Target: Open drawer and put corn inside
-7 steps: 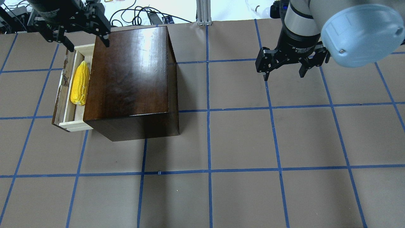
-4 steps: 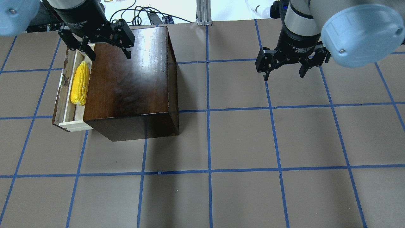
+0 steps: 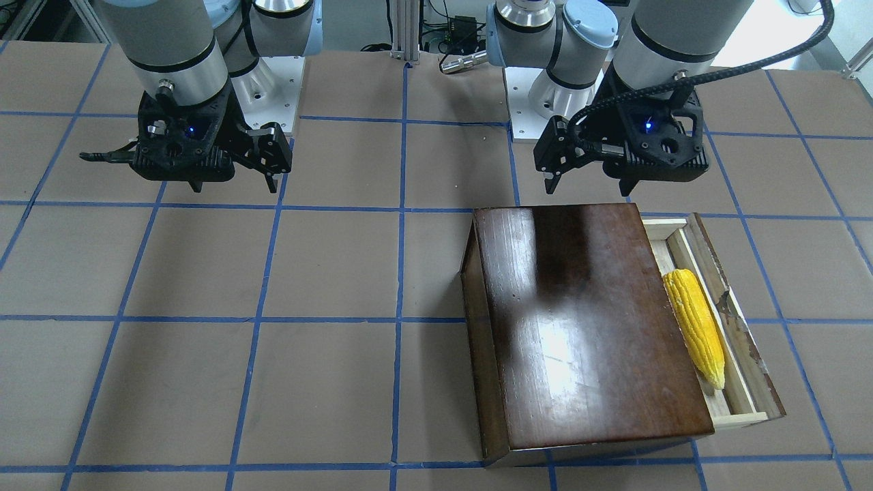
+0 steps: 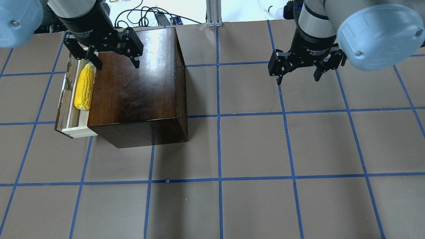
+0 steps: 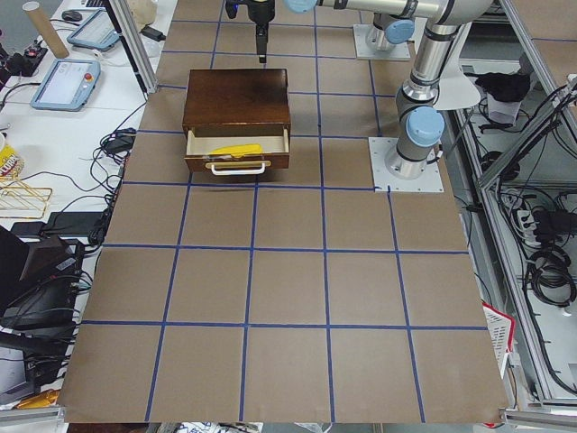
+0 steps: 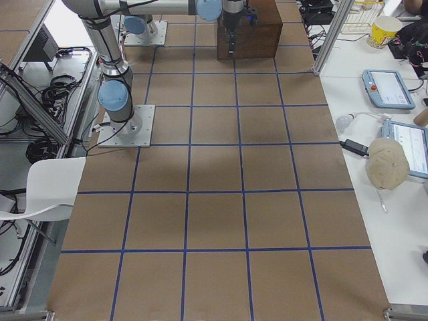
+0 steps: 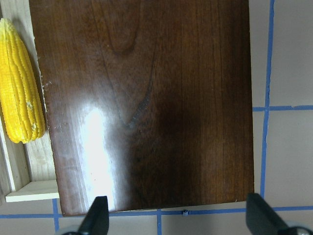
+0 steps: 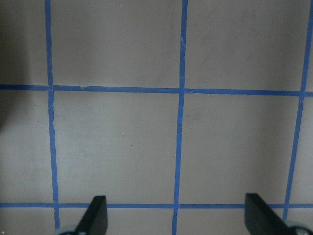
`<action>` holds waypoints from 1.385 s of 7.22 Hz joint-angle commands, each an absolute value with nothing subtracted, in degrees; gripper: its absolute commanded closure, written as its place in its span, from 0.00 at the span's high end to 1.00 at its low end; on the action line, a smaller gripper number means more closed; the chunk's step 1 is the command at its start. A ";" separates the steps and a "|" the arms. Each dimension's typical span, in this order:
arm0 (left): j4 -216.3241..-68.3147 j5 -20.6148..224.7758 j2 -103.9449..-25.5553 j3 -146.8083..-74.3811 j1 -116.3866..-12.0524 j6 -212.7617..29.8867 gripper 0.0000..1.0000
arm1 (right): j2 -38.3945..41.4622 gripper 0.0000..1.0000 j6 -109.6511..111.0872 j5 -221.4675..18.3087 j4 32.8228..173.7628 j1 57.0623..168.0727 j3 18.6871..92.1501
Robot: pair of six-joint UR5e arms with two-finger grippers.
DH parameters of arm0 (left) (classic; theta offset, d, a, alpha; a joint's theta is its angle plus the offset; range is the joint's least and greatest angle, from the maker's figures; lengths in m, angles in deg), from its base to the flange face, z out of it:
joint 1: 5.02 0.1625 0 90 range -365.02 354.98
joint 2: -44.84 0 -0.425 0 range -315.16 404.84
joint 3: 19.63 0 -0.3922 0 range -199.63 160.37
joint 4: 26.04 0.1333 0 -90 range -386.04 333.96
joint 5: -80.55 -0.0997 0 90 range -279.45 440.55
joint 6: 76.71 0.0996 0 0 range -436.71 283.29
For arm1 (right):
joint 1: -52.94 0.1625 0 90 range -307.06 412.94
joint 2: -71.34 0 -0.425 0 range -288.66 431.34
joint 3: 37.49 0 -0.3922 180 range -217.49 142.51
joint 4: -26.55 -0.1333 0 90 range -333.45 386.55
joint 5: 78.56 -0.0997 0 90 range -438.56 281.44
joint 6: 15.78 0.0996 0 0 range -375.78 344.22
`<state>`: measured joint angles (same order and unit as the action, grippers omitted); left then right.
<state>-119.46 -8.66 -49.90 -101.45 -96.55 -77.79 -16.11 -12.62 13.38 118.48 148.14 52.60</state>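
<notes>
The drawer stands pulled out from the left side of the dark-brown box. The yellow corn lies inside it, lengthwise. My left gripper is open and empty, hovering over the box's back-left top, one finger near the corn's tip. The left wrist view shows the box top and the corn in the drawer at its left edge. My right gripper is open and empty above bare table far to the right. In the front view the corn lies in the drawer.
The table is brown paper with a blue tape grid. An aluminium post and cables lie at the far edge. The arm bases stand behind the box. The drawer's white handle faces the table's left end.
My left gripper has moved from behind the drawer's far end rightward and forward, to over the box's back-left top. The right arm, the drawer and the corn have not moved.
</notes>
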 commanded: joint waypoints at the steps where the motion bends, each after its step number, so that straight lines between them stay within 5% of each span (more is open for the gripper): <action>1: -118.68 -8.75 -50.25 -101.80 -96.61 -77.85 1.00 | -16.11 1.00 -12.62 13.38 118.48 148.12 52.60; 10: -117.18 -8.75 -50.87 -101.80 -96.52 -78.55 1.00 | -16.11 1.00 -12.62 13.38 118.48 148.12 52.60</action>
